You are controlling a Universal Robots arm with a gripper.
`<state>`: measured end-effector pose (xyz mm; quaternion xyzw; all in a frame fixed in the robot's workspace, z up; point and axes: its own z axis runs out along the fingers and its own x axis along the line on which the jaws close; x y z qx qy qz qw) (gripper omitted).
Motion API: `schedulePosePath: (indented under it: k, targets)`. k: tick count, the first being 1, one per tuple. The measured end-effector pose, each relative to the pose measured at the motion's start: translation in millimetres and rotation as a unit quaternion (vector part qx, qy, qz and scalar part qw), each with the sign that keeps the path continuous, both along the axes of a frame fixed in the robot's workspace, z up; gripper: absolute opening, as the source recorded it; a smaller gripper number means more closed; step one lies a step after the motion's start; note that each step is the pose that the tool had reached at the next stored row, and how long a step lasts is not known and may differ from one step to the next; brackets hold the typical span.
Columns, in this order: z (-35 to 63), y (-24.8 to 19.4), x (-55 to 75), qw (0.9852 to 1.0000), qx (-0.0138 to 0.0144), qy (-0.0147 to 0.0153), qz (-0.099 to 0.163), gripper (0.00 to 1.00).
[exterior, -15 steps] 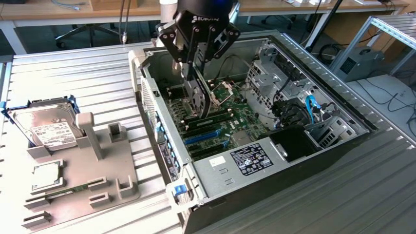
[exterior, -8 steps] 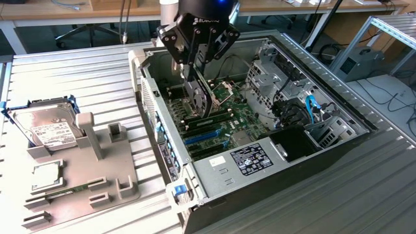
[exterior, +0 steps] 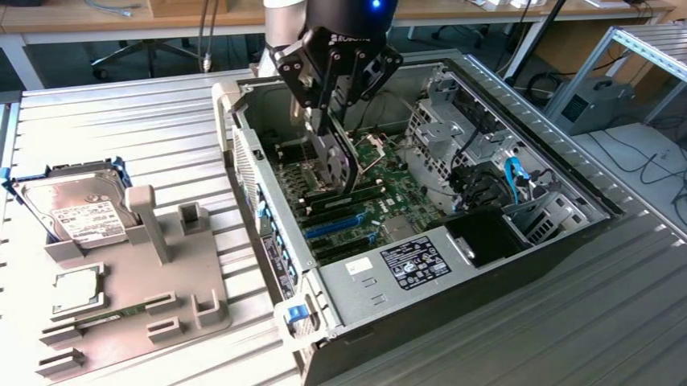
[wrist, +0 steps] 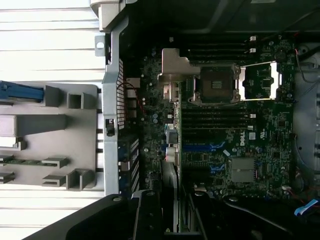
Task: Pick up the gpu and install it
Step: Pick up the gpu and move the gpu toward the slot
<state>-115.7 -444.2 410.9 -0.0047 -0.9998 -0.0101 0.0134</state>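
— Computer case (exterior: 483, 314) lies open, green board (exterior: 403, 211) inside. Where is the gpu (exterior: 346, 170)?
— Standing on edge low over the board, pinched by the gripper (exterior: 335, 122). It should go straight down, bottom edge lined up with a blue slot (exterior: 338, 223), silver end by the side wall (exterior: 249, 153).
— What is in the way?
— The walls are close. Wires (exterior: 513, 178) sit to the exterior view's right. The hard drive (exterior: 77, 205) lies outside, well apart.

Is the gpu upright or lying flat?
Upright: the gripper holds the gpu on edge inside the open case, over the motherboard.
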Motion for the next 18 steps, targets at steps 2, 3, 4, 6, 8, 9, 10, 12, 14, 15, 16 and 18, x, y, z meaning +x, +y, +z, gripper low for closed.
schedulePosePath:
  k: [2, 3, 4, 6, 8, 9, 10, 12, 14, 15, 16, 18]
  targets:
    - [-1.0, 0.0, 2.5, 1.0, 0.0, 0.0, 0.0, 0.26]
    - [-1.5, 0.0, 3.8, 1.0, 0.0001, 0.0001, 0.0, 0.26]
    - [-1.8, 0.0, 4.9, 1.0, 0.0, 0.0001, 0.0, 0.26]
    - [-2.5, 0.0, 7.0, 1.0, 0.0001, 0.0001, 0.0, 0.26]
    - [-3.1, 0.0, 9.1, 1.0, 0.0002, 0.0001, 0.0, 0.26]
    - [-3.4, 0.0, 10.1, 1.0, 0.0002, 0.0001, 0.0, 0.26]
    - [-3.9, 0.0, 11.0, 1.0, 0.0003, 0.0001, 0.0, 0.26]
    - [-4.7, 0.0, 12.7, 1.0, 0.0003, 0.0001, 0.0, 0.26]
    - [-5.3, 0.0, 13.5, 1.0, 0.0004, 0.0001, 0.0, 0.26]
    - [-5.5, 0.0, 13.9, 1.0, 0.0003, 0.0001, 0.0, 0.26]
    - [-5.6, 0.0, 14.2, 1.0, 0.0003, 0.0001, 0.0, 0.26]
    - [-6.0, 0.0, 15.0, 1.0, 0.0003, 0.0001, 0.0, 0.26]
